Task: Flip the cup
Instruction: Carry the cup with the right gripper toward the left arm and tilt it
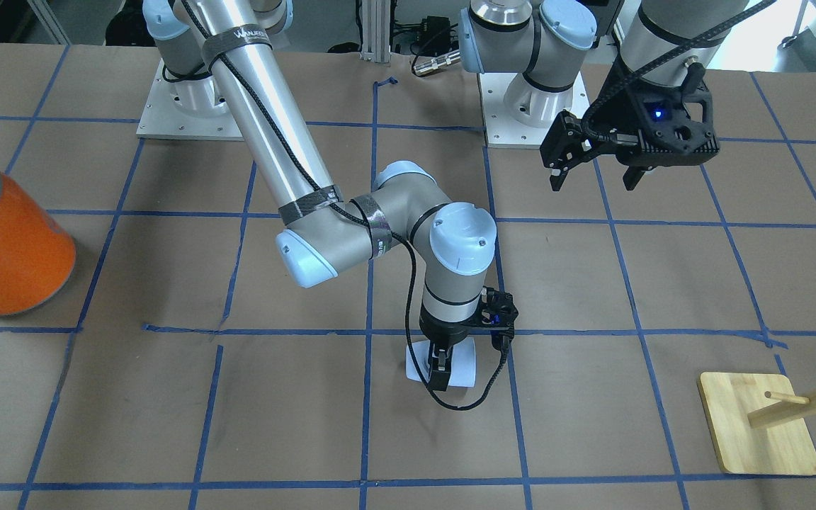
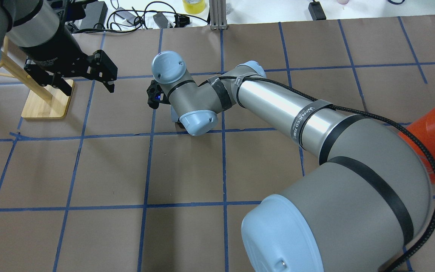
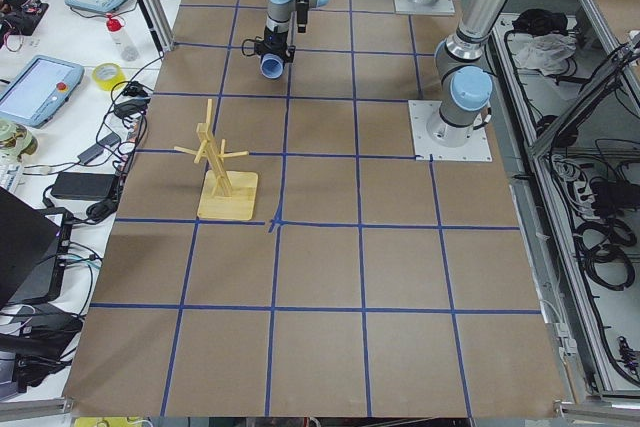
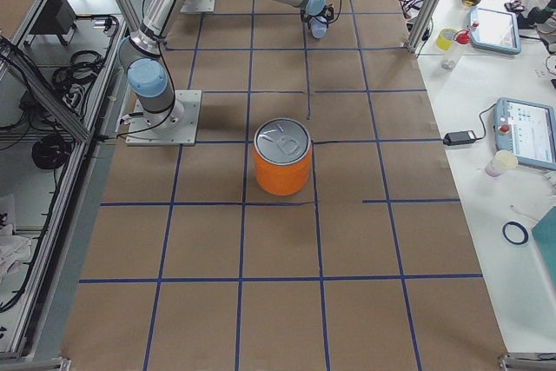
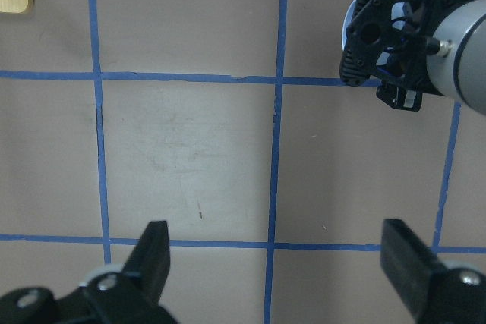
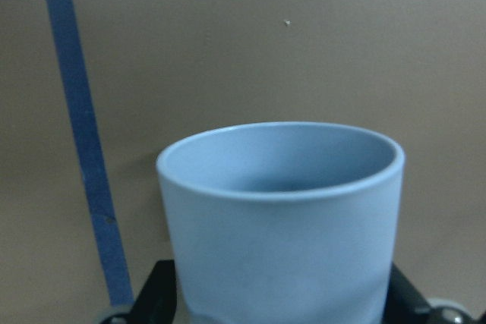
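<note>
The pale lavender-blue cup (image 1: pixel 462 365) is gripped by my right gripper (image 1: pixel 442 372) near the table's middle, low over the brown surface. The cup lies tilted on its side. In the exterior left view its mouth (image 3: pixel 272 66) faces that camera. In the right wrist view the cup (image 6: pixel 281 218) fills the space between the black fingers (image 6: pixel 156 290), its darker blue inside showing. My left gripper (image 1: pixel 592 170) hangs open and empty above the table, off to the side of the cup. Its fingers (image 5: pixel 156 252) are spread wide in the left wrist view.
A large orange container with a silver top (image 1: pixel 8 248) stands on my right side of the table. A wooden peg rack on a square base (image 1: pixel 758 425) stands on my left side, close to the left gripper (image 2: pixel 85 85). Blue tape lines grid the table.
</note>
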